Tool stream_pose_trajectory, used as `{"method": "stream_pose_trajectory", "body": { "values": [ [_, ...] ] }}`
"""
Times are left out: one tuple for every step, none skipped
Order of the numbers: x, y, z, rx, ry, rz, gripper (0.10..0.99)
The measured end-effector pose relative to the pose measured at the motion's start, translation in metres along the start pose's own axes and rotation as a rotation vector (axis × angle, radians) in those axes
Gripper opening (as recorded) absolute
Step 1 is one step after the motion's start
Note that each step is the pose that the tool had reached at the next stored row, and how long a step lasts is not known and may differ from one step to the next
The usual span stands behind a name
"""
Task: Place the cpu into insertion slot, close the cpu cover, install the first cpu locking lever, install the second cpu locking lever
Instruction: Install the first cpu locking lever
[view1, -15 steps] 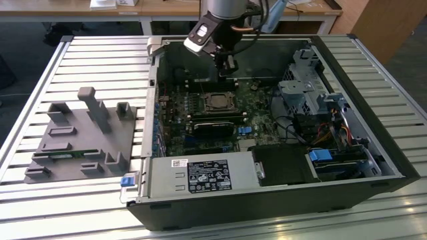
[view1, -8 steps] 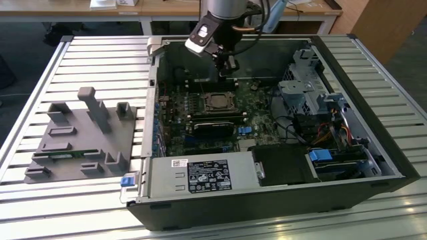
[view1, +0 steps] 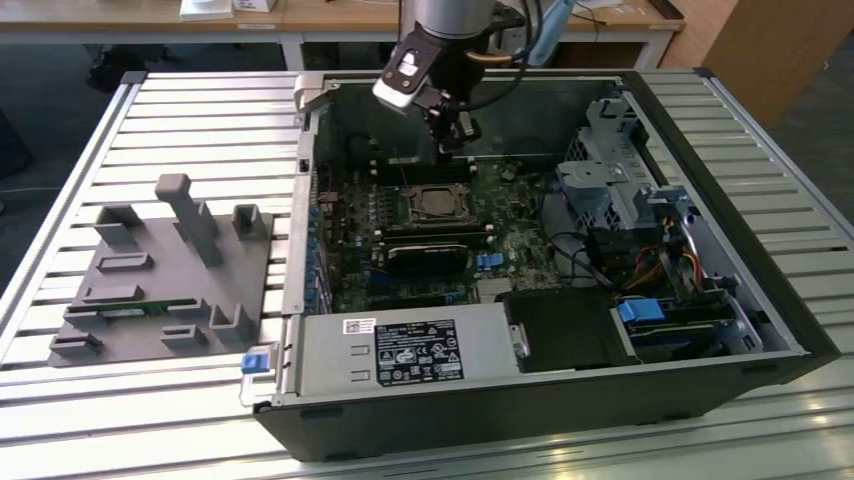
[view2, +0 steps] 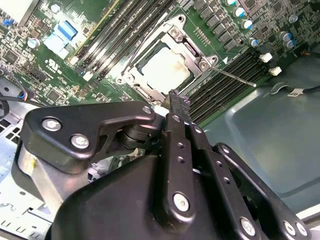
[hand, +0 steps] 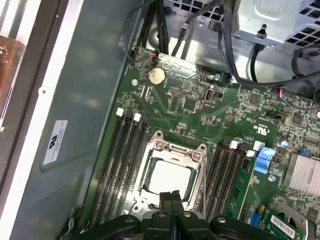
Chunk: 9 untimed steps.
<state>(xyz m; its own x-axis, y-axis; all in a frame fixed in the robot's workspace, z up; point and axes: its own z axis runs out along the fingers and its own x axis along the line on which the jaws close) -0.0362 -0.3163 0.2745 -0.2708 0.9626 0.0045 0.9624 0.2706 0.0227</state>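
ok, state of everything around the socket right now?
cpu: seated in the insertion slot.
cpu cover: down over the cpu.
locking lever: sticking out over the memory slots, looks unlatched.
tool: shut, empty, by the insertion slot.
computer case: side open.

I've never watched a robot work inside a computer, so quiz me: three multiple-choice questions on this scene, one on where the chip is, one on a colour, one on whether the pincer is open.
1. Where is the cpu?
A on the grey rack beside the case
B in the insertion slot
C on the slatted table

2. What colour is the circuit board?
A red
B white
C green

3. How is the pincer?
A shut, holding nothing
B wide open
C shut on a cable

Answers:
1 B: its pale square top lies inside the socket.
2 C: the board around the socket is green.
3 A: in both wrist views its fingers meet with nothing between them.
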Motion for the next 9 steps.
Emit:
{"method": "stream_pose_trajectory", "body": {
  "values": [
    [0.0,0.0,0.0,0.0,0.0002,-0.006,0.106],
    [0.0,0.0,0.0,0.0,0.0002,-0.011,0.106],
    [0.0,0.0,0.0,0.0,0.0004,-0.016,0.106],
    [0.0,0.0,0.0,0.0,0.0005,-0.022,0.106],
    [0.0,0.0,0.0,0.0,0.0007,-0.028,0.106],
    [0.0,0.0,0.0,0.0,0.0007,-0.033,0.106],
    [0.0,0.0,0.0,0.0,0.0009,-0.038,0.106],
    [0.0,0.0,0.0,0.0,0.001,-0.042,0.106],
    [0.0,0.0,0.0,0.0,0.0011,-0.046,0.106]
  ]
}}
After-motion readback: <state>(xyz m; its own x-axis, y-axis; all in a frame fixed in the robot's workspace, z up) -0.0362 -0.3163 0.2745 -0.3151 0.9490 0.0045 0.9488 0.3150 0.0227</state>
